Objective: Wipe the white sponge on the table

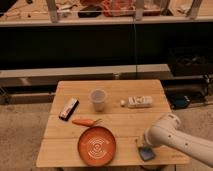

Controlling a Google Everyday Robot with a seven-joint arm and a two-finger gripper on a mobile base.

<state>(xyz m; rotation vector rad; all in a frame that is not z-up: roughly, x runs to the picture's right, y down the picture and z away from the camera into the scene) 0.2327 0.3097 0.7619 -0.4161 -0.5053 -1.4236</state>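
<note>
The tool (144, 145) is down at the front right corner of the table (125, 126), at the end of the white arm (172, 134) that reaches in from the right. It sits directly over the white sponge (146, 154), which lies flat on the wood close to the front edge and just right of the orange plate (97, 145). The arm covers the tool's tip, so I cannot tell whether it is clamped on the sponge, merely pressing it, or apart.

The step in hand looks like the wipe itself or the moment just before it: the sponge is on the surface and the tool is down at it.

The next move, as I judge it, calls for steady downward pressure and a sideways sweep across bare planks. Room is tight here: the plate is near on the left and the table's edge is close in front, so the stroke should run back toward the middle of the table. There the carrot (84, 121), the cup (98, 99) and the long white device (139, 102) stand well apart from the sponge, and the dark flat bar (68, 108) lies far left.
</note>
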